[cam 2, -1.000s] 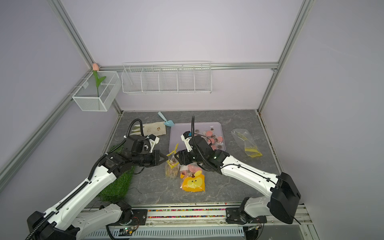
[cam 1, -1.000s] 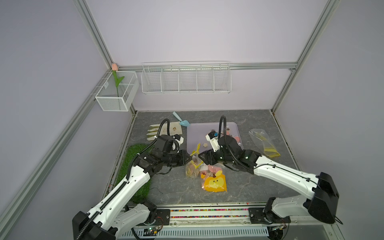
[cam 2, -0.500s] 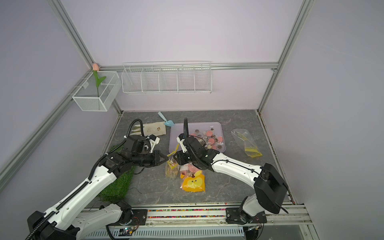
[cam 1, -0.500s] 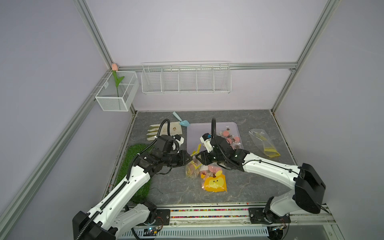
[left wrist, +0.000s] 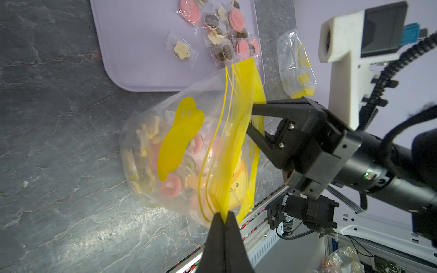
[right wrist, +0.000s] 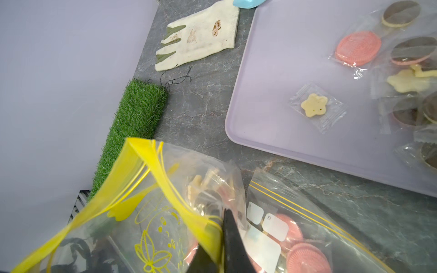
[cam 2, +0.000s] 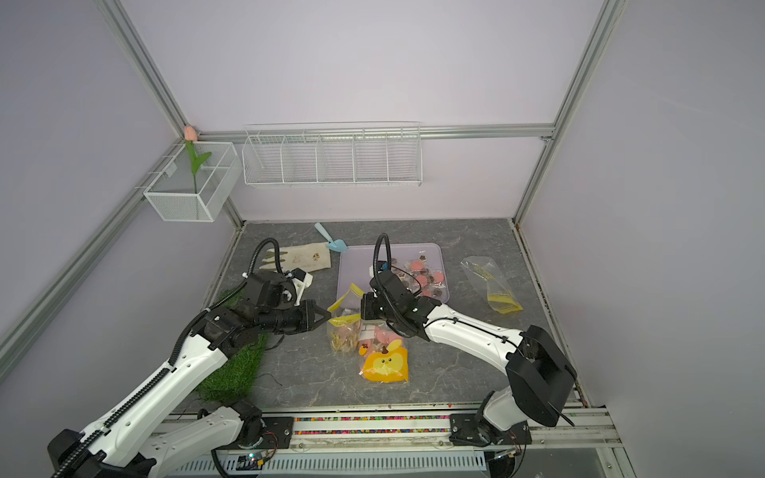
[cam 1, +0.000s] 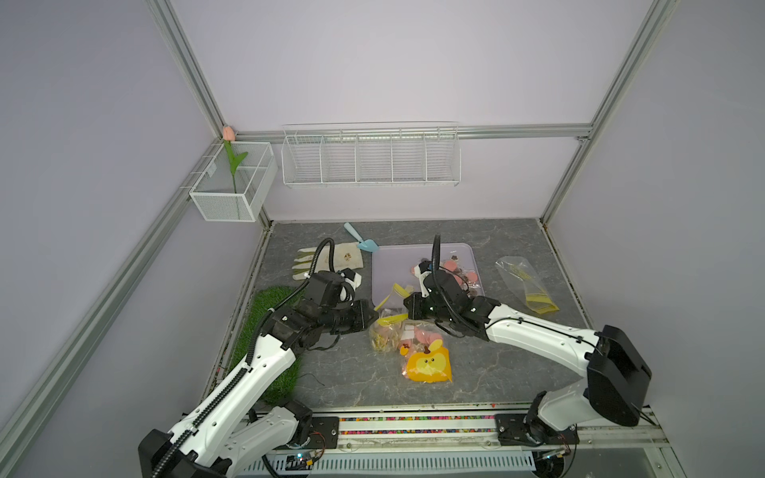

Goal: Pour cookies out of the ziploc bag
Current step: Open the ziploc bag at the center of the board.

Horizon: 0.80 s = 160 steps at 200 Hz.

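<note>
Opening step imo: ziploc bag (left wrist: 142, 151) beside the tray (left wrist: 132, 47) is clamped by its lips (left wrist: 236, 132) in left gripper (left wrist: 223, 216) and right gripper (left wrist: 250, 117) fingers (left wrist: 272, 108); it should be spread open, then cookies (left wrist: 170, 188) tipped.

**A:** How much of the right claw (left wrist: 251, 117) shows in the left wrist view?

**B:** Its fingertips vanish behind the yellow zip strip of the clear ziploc bag (left wrist: 151, 132). In its own wrist view the dark fingers (right wrist: 230, 238), pinched on that strip, run off the bottom edge.

**A:** And the left claw (left wrist: 224, 216)?

**B:** Cut by the bottom edge too. In both top views its tips are too small to judge.

**A:** The small pink, cream and brown cookies (left wrist: 170, 188) inside the bag?

**B:** Blurred by plastic and yellow print, so I cannot count them.

**A:** The flat lilac plastic tray (right wrist: 272, 59)?

**B:** Clipped by the top and right edges there. In both top views the right arm covers part of it. The pale blue scoop (right wrist: 246, 2) is mostly out of frame.
</note>
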Motion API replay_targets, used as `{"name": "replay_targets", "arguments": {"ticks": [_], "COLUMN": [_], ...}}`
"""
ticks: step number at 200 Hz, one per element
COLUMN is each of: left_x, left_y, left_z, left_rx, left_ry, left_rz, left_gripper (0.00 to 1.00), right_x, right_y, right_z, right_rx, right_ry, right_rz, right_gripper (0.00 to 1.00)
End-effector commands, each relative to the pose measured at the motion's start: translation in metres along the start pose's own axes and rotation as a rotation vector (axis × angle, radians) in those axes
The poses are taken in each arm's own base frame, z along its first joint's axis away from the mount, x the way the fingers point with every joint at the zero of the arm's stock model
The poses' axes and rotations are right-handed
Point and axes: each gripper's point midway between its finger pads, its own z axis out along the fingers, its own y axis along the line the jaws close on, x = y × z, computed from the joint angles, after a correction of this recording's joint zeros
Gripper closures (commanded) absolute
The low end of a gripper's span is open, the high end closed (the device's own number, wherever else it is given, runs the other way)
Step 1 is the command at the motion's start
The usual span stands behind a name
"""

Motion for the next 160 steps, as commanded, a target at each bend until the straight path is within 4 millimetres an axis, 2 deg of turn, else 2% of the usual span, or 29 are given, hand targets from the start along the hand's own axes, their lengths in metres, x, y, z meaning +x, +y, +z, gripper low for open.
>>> {"name": "replay_targets", "arguments": {"ticks": [1,40,56,81,94,101,122,137,160], "left_x": [-0.003,-0.012,-0.013,-0.016,-0.015,-0.014,-0.013,-0.015,-0.016], "left_y": [-0.003,-0.008,-0.016,-0.026,-0.029,-0.029,-0.030,-0.031,-0.035], "left_z": [-0.010,-0.020,-0.021,-0.017,-0.014,-0.012,-0.009,-0.007,-0.004], "left_rx": [-0.014,-0.019,0.015,0.052,0.058,0.059,0.061,0.066,0.085], "left_ry": [-0.017,-0.065,-0.060,-0.034,-0.003,0.012,0.036,0.029,0.046], "left_rz": [0.030,0.052,0.071,0.106,0.126,0.134,0.158,0.167,0.185], "left_gripper": [1.00,1.00,1.00,1.00,1.00,1.00,1.00,1.00,1.00], "right_x": [-0.008,-0.008,-0.009,-0.006,-0.003,-0.002,0.005,0.008,0.014], "right_y": [-0.009,-0.022,-0.013,0.001,0.004,0.007,0.016,0.019,0.026], "right_z": [-0.009,-0.029,-0.037,-0.043,-0.046,-0.049,-0.054,-0.058,-0.068], "right_rx": [0.038,0.086,0.038,-0.021,-0.040,-0.056,-0.102,-0.128,-0.181], "right_ry": [-0.042,-0.078,-0.079,-0.045,-0.030,-0.026,-0.003,0.002,0.006], "right_rz": [0.051,0.038,-0.022,-0.154,-0.218,-0.249,-0.341,-0.402,-0.490], "right_gripper": [0.88,0.82,0.70,0.43,0.39,0.31,0.27,0.18,0.13]}}
